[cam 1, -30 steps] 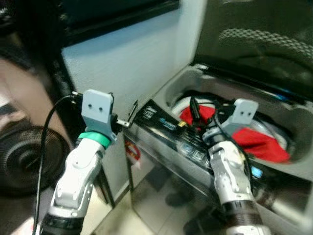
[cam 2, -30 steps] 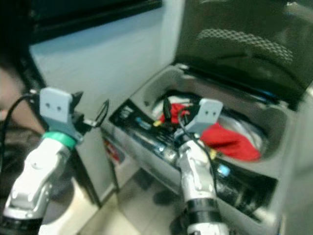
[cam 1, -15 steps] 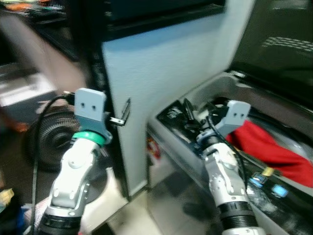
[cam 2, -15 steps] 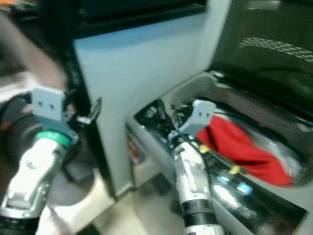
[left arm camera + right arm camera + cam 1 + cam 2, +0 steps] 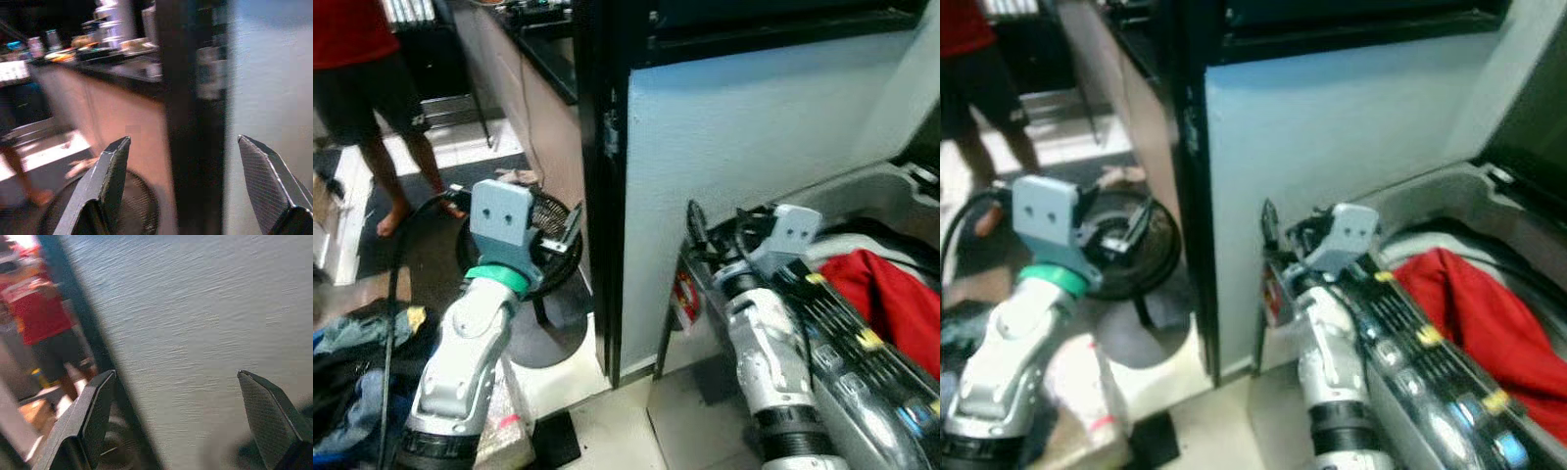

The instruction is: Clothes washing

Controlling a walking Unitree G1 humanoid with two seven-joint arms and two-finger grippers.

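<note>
- A top-loading washing machine (image 5: 862, 362) is seen at the right, lid up, with a red garment (image 5: 886, 294) lying in its tub; the cloth lies behind the near rim beside the control panel (image 5: 847, 338).
- A pale blue-grey panel (image 5: 744, 147) stands left of the washer, edged by a dark vertical frame (image 5: 602, 176).
- The left gripper (image 5: 183, 186) is held up in free air at the left, fingers spread apart, nothing between them; a floor fan (image 5: 524, 259) sits behind it.
- The right gripper (image 5: 176, 421) is raised near the washer's left front corner, fingers spread apart and empty, pointed at the pale panel.
- More clothes (image 5: 352, 362) are piled at the near left, by the left arm.
- A person (image 5: 372, 88) in a red top and dark shorts is standing at the far left.
- Progress judged: 1 red item is loaded, so loading is partly done. The pile is probably more laundry to fetch, though it is blurred and cut off by the edge.
- Left to do, by judgement: remaining clothes loaded, lid shut, cycle started on the panel.
</note>
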